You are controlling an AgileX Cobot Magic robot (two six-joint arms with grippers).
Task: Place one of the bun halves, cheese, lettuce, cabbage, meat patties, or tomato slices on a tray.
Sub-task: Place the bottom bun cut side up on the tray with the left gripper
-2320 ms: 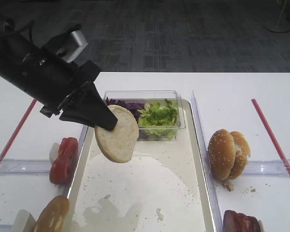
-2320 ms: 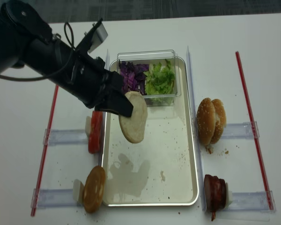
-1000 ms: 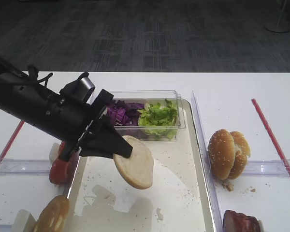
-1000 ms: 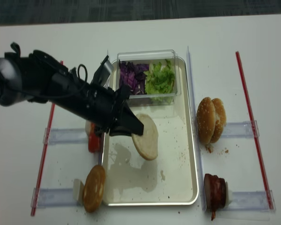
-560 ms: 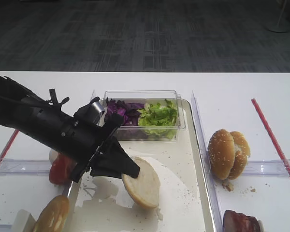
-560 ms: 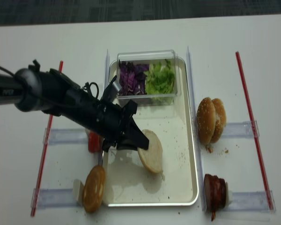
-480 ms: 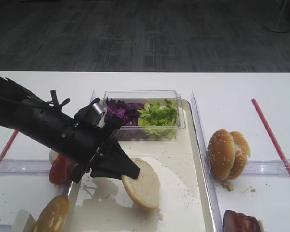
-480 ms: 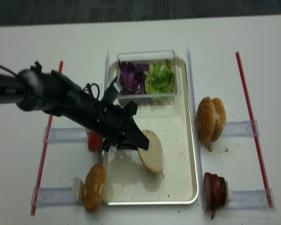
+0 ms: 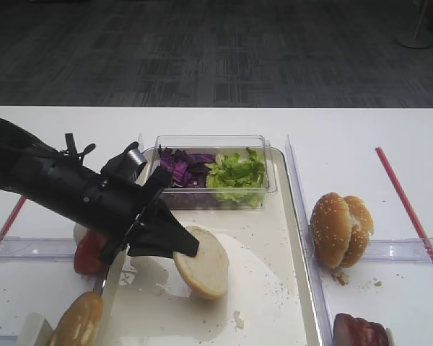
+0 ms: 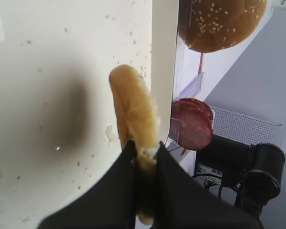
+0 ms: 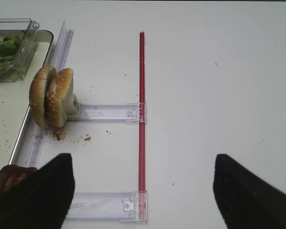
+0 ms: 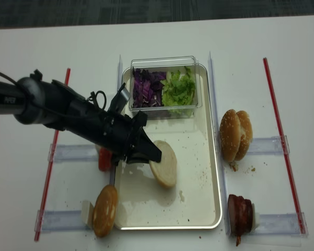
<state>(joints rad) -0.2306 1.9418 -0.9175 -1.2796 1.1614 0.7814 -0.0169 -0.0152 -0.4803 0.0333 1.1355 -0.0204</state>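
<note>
My left fingers (image 9: 175, 246) pinch the pale bun half (image 9: 202, 262) by its edge, tilted low over the tray (image 9: 267, 288). My right fingers (image 11: 142, 191) hang spread above the tabletop (image 11: 219, 86), well away from the sesame bun (image 11: 51, 95).

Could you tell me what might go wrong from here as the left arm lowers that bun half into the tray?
The left gripper pinches the bun half only at its edge, tilted; on release it may flop or roll rather than lie flat on the tray. The arm reaches in over the tomato slices and could knock them when it pulls back. The clear tub stands close behind.
</note>
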